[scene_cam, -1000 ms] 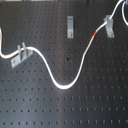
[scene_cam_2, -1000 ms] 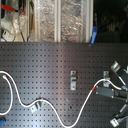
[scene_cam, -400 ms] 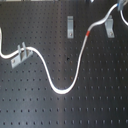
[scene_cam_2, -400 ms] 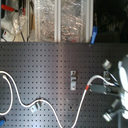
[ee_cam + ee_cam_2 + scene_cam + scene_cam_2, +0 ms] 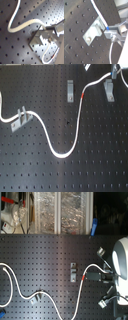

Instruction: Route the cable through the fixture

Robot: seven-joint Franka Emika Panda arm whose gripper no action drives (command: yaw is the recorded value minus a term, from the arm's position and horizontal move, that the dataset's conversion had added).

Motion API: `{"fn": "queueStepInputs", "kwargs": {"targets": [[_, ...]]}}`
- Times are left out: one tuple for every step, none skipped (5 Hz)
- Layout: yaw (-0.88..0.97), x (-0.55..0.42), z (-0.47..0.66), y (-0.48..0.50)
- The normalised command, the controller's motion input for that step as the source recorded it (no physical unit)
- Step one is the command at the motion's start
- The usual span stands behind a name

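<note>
At the top right corner of the first exterior view, the gripper [image 5: 118,70] is cut off by the frame; only a grey scrap of it shows, with the cable [image 5: 60,155] rising into it. Its jaws cannot be read from there. In the second exterior view the gripper [image 5: 100,277] is a dark blur against the white arm [image 5: 121,262], with no detail.

Both wrist views are closer. The metal fingers [image 5: 112,33] appear pinched on the cable [image 5: 100,13], though the contact itself is partly hidden behind the metal. In the first wrist view the braided cable [image 5: 25,23] passes behind a finger [image 5: 53,30] and reappears thinner beyond it.

A slanted grey clip [image 5: 94,33] sits just beside the fingertips; the first wrist view shows it too [image 5: 37,41]. In the first exterior view this clip [image 5: 109,89] stands near the gripper. It is partly hidden in the second exterior view.

The fixture [image 5: 70,90] stands upright, well apart from the gripper and off to its side, with nothing in its slot. The cable's red band [image 5: 82,95] lies between fixture and gripper, nearer the fixture. The second exterior view shows the same fixture [image 5: 73,272] and band [image 5: 82,278].

Farthest from the gripper, the cable runs past a diagonal clip [image 5: 19,118]; whether it sits in the prongs is too blurred to tell.
</note>
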Motion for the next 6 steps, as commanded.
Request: {"fn": "queueStepInputs", "kwargs": {"targets": [[0.05, -0.195, 0.06, 0.285], [0.13, -0.171, -0.01, 0.38], [0.13, -0.081, 0.0, 0.319], [0.1, -0.138, 0.0, 0.206], [0.06, -0.122, 0.0, 0.072], [0.02, -0.159, 0.0, 0.063]]}}
